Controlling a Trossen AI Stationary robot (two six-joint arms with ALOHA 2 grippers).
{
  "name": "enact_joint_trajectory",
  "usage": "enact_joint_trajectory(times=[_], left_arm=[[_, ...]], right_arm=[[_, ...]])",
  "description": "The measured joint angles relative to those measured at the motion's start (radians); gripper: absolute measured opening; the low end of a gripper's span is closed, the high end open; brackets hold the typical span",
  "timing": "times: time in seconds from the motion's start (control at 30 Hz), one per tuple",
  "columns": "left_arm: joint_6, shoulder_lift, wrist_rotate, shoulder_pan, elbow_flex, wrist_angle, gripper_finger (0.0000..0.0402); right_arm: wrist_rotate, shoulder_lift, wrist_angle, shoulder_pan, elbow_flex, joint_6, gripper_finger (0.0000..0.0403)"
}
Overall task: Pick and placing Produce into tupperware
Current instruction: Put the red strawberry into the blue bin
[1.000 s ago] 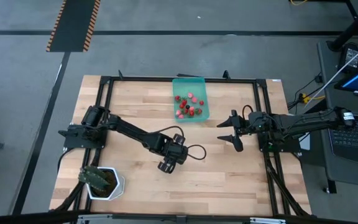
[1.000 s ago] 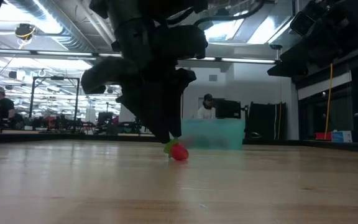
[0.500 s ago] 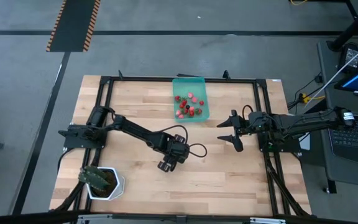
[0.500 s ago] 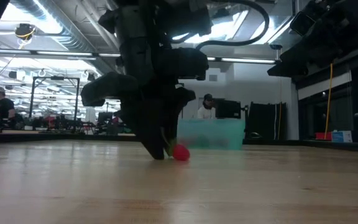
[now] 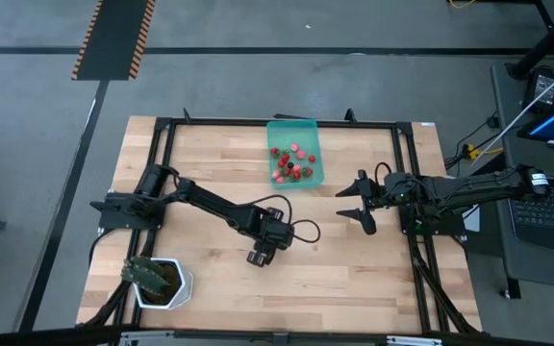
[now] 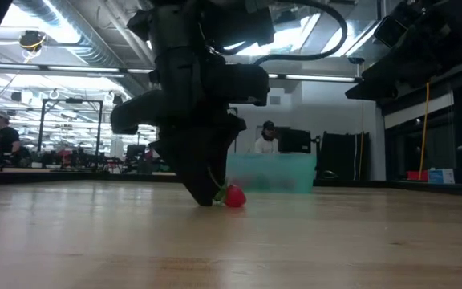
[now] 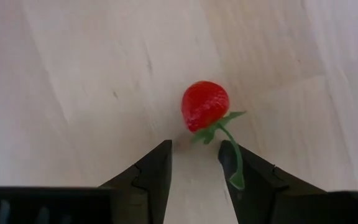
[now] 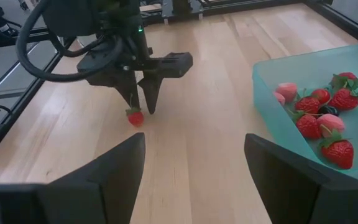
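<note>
Our left gripper [image 7: 196, 158] has its fingers open on the tabletop [image 7: 73, 81], the strawberry [image 7: 204, 104] just beyond their tips.

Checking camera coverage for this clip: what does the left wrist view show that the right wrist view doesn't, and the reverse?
Only the left wrist view shows the strawberry's green stem lying against one finger of the open left hand.

Only the right wrist view shows the teal container of fruit and the open right hand waiting apart.

Both show the lone strawberry on the wooden table at the left hand's tips.
</note>
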Motion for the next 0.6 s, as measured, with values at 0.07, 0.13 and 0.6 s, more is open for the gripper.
enact_joint_trajectory(times=[0.07, 0.13, 0.6], left_arm=[[-0.054, 0.004, 0.014, 0.0, 0.021, -0.039, 0.0137], [-0.073, 0.004, 0.029, 0.001, 0.025, -0.055, 0.0137], [-0.077, 0.004, 0.04, -0.028, 0.049, -0.065, 0.0137]], right_arm=[[0.0, 0.0, 0.0, 0.0, 0.0, -0.002, 0.0275], [0.0, 0.0, 0.0, 0.0, 0.0, -0.002, 0.0275], [0.0, 0.0, -0.004, 0.0, 0.0, 0.0, 0.0275]])
